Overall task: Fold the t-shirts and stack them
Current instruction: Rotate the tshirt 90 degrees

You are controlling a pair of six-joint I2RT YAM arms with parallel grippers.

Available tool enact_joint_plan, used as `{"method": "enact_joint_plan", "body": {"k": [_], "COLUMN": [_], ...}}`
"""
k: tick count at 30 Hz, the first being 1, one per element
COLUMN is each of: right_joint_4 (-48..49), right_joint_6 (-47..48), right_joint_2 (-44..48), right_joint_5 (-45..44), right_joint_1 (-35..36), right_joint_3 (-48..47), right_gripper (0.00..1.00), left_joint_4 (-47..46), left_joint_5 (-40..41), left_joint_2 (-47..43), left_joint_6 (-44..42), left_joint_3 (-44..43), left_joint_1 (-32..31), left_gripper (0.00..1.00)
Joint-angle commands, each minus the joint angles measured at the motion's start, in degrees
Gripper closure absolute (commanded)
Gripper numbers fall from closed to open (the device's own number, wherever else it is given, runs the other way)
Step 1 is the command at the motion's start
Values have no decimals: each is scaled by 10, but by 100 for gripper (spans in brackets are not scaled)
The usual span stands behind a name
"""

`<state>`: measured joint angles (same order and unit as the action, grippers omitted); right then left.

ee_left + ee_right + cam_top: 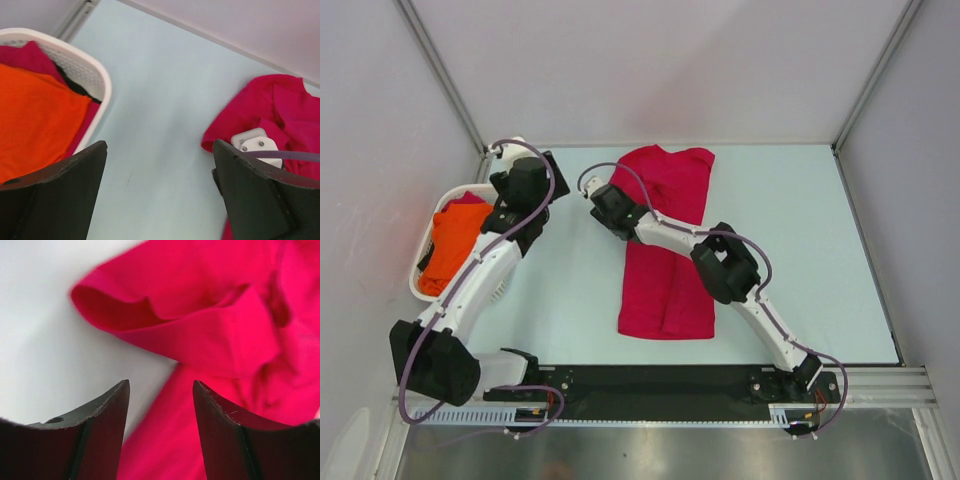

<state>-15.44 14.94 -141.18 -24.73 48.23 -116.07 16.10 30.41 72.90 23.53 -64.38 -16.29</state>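
Crimson t-shirt folded lengthwise, sleeve rumpled; orange t-shirt lying in basket.

a red shirt lies lengthwise in the middle of the table, partly folded. the right gripper is at its upper left edge. off to the left, an orange shirt sits in the basket, with the left gripper just beside it.

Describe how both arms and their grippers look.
The left arm and right arm have white links joined by bulky black joint housings. A thin purple-grey cable loops along each. The left gripper and right gripper carry broad matte black fingers with curved inner edges.
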Motion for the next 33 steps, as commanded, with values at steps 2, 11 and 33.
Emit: {"method": "enact_joint_plan", "body": {"k": [2,11,33], "right_joint_4": [91,246,137], "right_joint_6": [102,235,91], "right_joint_2": [-6,-40,-32], "right_joint_5": [-133,-182,-51], "right_joint_1": [12,48,19], "right_joint_3": [3,35,-58], "right_gripper": [41,37,100], "left_joint_4": [64,74,84], "left_joint_5": [54,40,28], "left_joint_2": [-50,-74,-72], "left_joint_6": [36,32,28], "left_joint_3": [-21,-17,-22], "left_joint_1": [16,28,33], "left_gripper": [7,5,4]}}
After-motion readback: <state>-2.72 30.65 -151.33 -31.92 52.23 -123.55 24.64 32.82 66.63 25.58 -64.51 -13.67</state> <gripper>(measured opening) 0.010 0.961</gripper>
